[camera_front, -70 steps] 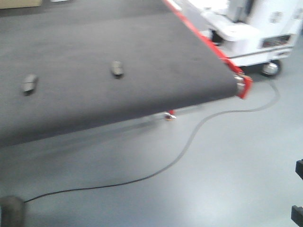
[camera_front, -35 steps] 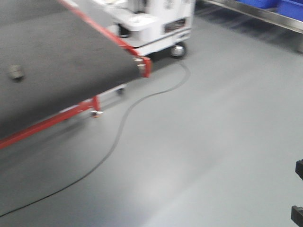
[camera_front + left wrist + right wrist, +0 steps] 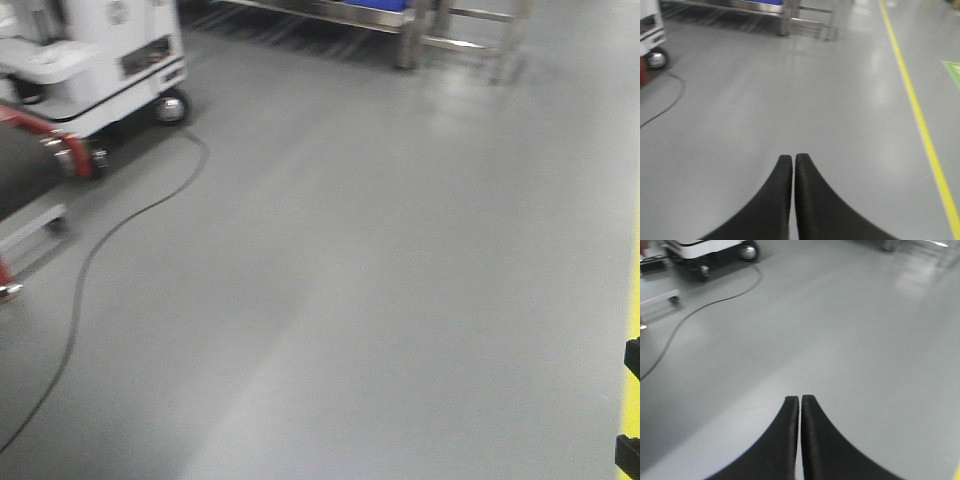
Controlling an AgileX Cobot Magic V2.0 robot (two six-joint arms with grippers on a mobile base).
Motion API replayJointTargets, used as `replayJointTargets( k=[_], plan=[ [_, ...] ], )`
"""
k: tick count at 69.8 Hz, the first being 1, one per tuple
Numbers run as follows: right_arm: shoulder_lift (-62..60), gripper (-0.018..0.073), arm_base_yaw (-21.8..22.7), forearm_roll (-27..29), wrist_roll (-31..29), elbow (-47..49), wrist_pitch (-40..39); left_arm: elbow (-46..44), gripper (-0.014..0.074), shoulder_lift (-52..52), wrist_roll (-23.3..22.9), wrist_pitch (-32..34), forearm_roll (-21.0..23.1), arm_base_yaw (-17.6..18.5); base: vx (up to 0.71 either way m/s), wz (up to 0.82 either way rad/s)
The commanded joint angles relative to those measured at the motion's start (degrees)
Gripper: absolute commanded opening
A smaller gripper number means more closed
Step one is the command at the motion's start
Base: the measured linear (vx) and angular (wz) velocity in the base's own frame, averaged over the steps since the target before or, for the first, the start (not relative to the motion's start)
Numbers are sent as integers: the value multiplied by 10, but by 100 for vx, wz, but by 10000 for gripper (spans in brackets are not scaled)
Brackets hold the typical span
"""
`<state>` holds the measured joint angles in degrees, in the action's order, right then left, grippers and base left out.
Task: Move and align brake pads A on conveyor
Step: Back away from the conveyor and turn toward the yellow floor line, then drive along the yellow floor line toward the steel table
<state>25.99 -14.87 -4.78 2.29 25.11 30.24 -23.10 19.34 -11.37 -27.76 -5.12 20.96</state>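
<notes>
Tools, qty 2: L tool (image 3: 793, 158), R tool (image 3: 800, 399), tips pressed together.
Ahead-left of R tool: 1 cable (image 3: 715, 303), 1 conveyor (image 3: 15, 170) corner.

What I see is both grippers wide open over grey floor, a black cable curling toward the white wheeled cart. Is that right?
Not open: the left gripper and right gripper are shut, holding nothing, as both wrist views show. The grey floor, black cable and white wheeled cart are as you say.
</notes>
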Motion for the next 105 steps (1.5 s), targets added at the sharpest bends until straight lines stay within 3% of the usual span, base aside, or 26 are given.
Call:
replayJointTargets(
  k=[1, 46, 105],
  plan=[
    [1, -6, 1, -6, -7, 15, -38, -15, -6, 4, -1, 43, -2, 3, -8, -86],
    [1, -6, 1, -6, -7, 15, -38, -15, -6, 4, -1, 43, -2, 3, -7, -73],
    [1, -6, 1, -6, -7, 15, -38, -15, -6, 4, -1, 43, -2, 3, 10, -7]
  ],
)
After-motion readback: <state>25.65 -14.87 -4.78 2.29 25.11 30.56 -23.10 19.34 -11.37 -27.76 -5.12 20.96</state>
